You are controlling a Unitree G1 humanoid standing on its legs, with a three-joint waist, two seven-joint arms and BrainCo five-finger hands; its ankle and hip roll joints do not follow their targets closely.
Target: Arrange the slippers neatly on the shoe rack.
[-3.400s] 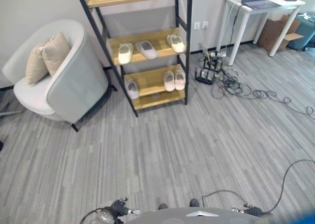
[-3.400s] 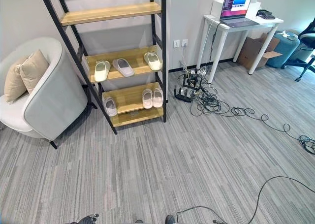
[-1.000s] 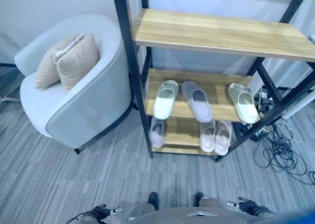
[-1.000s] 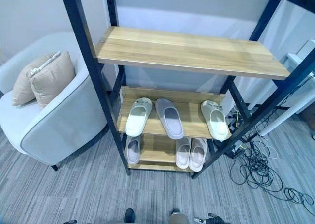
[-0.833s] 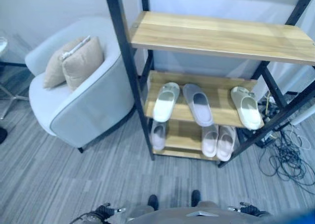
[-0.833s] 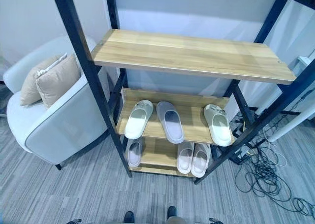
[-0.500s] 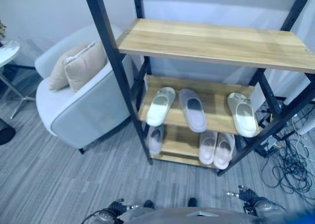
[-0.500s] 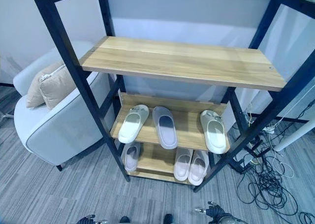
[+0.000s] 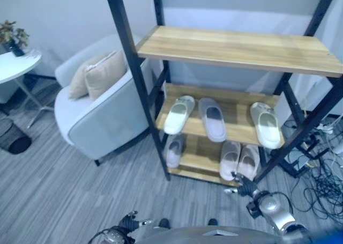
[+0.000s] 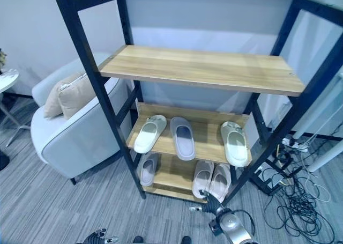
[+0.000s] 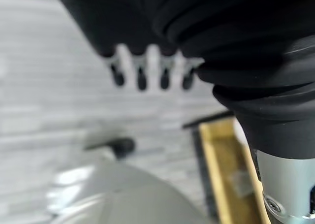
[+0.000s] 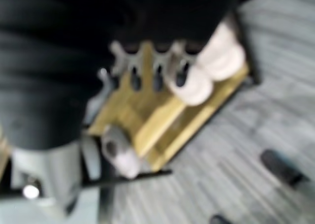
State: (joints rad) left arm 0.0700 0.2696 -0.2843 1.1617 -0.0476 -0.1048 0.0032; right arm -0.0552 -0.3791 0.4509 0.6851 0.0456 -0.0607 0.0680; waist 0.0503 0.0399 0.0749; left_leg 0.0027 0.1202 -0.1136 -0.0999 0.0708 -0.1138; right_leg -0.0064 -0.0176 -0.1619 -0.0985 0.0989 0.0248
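Shoe rack [image 9: 230, 45], slippers [image 9: 213, 122], right hand [image 10: 210, 204] seemingly open.

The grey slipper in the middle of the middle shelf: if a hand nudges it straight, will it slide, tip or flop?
The grey slipper lies flat on its sole on the smooth wooden shelf, so it should slide, not tip. It looks like light moulded foam, so probably fairly stiff. Pushed at one end, it will likely pivot.

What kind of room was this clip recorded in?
Probably an office or lab corner dressed as a living space: grey carpet floor, a black-framed shoe rack with slippers, a grey armchair with cushions, a small round side table, and loose cables with a power strip on the floor.
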